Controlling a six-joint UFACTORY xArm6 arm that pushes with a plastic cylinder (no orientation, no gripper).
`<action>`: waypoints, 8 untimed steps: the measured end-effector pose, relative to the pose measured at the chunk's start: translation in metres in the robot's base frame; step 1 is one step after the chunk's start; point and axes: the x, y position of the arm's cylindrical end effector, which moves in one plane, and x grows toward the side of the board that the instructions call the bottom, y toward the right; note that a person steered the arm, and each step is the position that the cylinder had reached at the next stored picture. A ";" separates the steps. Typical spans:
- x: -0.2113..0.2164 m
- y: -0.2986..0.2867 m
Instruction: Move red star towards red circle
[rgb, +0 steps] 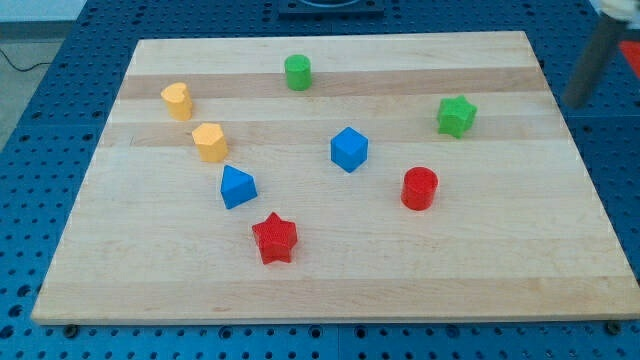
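Observation:
The red star (275, 239) lies at the lower middle of the wooden board (500, 270). The red circle (420, 188), a short cylinder, stands to the star's right and a little higher in the view. My rod shows blurred at the view's top right, and my tip (577, 101) is by the board's right edge, far from both red blocks. The green star (456, 116) is the block nearest to the tip, to its left.
A blue cube (349, 149) sits between the two red blocks and above them. A blue triangular block (237, 187) lies up-left of the red star. Two yellow blocks (177, 100) (210, 142) are at the left. A green cylinder (298, 72) is near the top.

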 end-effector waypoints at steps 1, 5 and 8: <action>0.089 -0.028; 0.186 -0.310; 0.194 -0.502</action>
